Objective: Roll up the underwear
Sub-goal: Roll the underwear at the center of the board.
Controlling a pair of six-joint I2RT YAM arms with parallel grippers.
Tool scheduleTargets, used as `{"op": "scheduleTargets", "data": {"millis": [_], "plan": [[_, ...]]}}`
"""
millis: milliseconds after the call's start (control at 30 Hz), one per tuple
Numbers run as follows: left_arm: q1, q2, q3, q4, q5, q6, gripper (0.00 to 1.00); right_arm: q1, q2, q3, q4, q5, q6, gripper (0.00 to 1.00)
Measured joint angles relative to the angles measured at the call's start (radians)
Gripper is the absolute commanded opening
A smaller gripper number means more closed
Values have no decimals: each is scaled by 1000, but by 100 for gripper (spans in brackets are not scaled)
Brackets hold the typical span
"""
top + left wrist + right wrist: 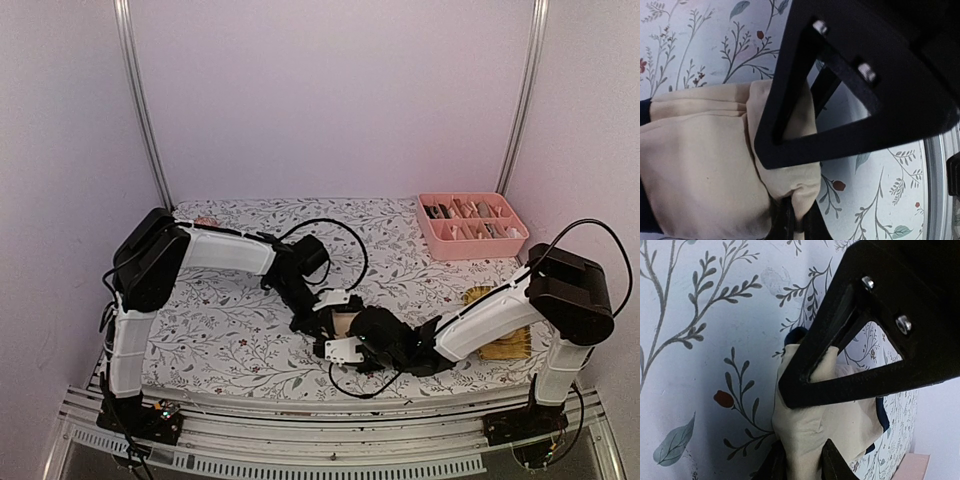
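left gripper (792, 222) pinches and right gripper (802, 467) closes on the beige underwear (700, 165) on the table (700, 315); soft, light cloth, probably best held by its folded edge.

You are looking at the beige briefs (346, 324) sitting in the near middle of the scene, showing from above only as a small pale patch. Close up, the soft cloth is lying in layered folds, creased and bunched rather than spread flat. A dark navy strip (883, 415) is peeking out along its edge, and you cannot tell whether that is edging or a second pair underneath. The left gripper (792, 220) is pinching, and the right gripper (801, 462) is closing on, a gathered fold of the beige cloth.
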Motion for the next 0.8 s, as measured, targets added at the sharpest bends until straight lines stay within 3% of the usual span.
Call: {"op": "scheduleTargets", "data": {"millis": [67, 133, 333, 433, 533, 800], "plan": [[3, 0, 0, -3, 0, 2, 0, 0, 10, 13, -9, 6, 4, 20], [5, 0, 0, -5, 1, 5, 9, 0, 13, 18, -16, 9, 9, 15], [14, -36, -49, 31, -6, -3, 56, -4, 13, 44, -73, -15, 61, 14], [24, -99, -109, 66, -35, -12, 75, -19, 11, 63, -113, -58, 105, 13], [46, -174, -164, 113, -65, -20, 83, -42, 4, 82, -156, -119, 147, 13], [91, -439, -443, 399, -148, -34, 81, -127, -3, 161, -298, -346, 275, 13]]}}
